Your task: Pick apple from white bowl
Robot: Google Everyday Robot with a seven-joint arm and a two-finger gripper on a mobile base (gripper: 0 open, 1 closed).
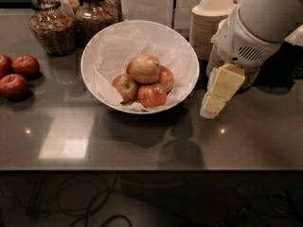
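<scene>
The white bowl, wide, glossy and lined with crinkled white paper, stands at the middle back of the dark counter. The apple, the largest and palest, yellowish-tan with a small dark mark, lies on top of three smaller redder apples in the bowl. One of those, a red apple, carries a sticker. My gripper, with pale yellow fingers, hangs from the white arm just right of the bowl's rim, beside the bowl and well above the counter. It holds nothing that I can see.
Stacks of beige paper bowls stand behind my arm at the back right. Two glass jars of snacks stand at the back left. Three red apples lie on the counter at the far left. The counter's front edge runs across below.
</scene>
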